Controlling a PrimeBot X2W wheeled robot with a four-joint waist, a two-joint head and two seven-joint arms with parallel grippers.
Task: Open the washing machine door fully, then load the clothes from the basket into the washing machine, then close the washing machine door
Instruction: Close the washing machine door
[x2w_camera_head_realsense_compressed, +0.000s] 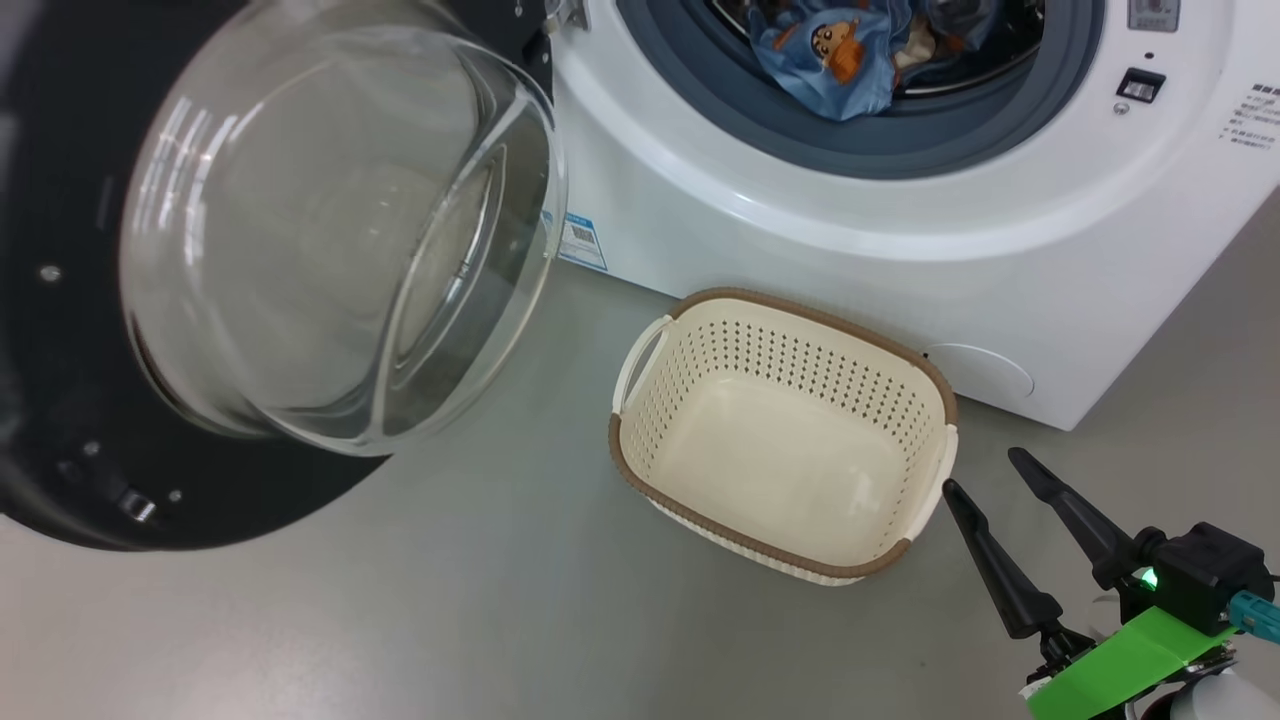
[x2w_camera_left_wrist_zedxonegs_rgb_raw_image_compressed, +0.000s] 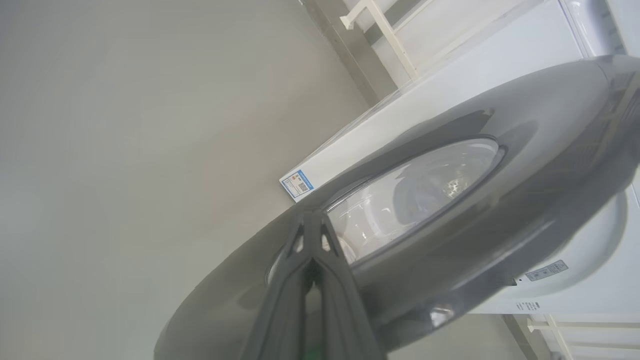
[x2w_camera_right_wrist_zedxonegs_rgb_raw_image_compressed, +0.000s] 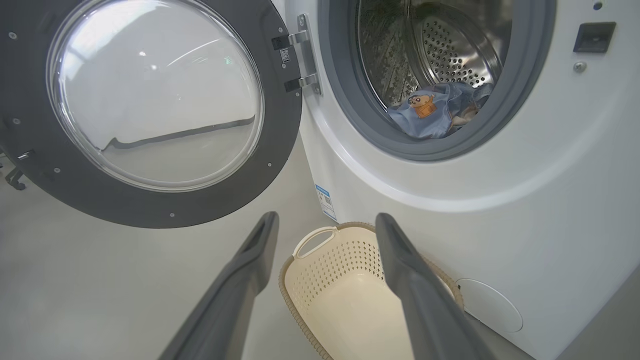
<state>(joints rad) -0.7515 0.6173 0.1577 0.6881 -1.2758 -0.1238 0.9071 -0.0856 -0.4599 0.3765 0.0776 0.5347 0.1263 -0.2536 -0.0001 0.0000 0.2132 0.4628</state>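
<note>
At the left, the washing machine door (x2w_camera_head_realsense_compressed: 70, 420), swung wide open, its glass bowl (x2w_camera_head_realsense_compressed: 330, 240) bulging toward the right. At the far right, the washing machine (x2w_camera_head_realsense_compressed: 800, 230), with the clothes (x2w_camera_head_realsense_compressed: 850, 60) already inside the drum (x2w_camera_right_wrist_zedxonegs_rgb_raw_image_compressed: 450, 50), lying low against the grey gasket (x2w_camera_head_realsense_compressed: 900, 150). On the floor (x2w_camera_head_realsense_compressed: 400, 600), just beside the machine's front, the basket (x2w_camera_head_realsense_compressed: 790, 365), upright and empty. To the near right of the basket, the right end effector (x2w_camera_head_realsense_compressed: 982, 470), fingers spread wide apart, gripping nothing. In the left wrist view, the left end effector (x2w_camera_left_wrist_zedxonegs_rgb_raw_image_compressed: 311, 220), fingers pressed fully together (nothing between them), tips at the outer black face of the door; touching or not, cannot tell.
</note>
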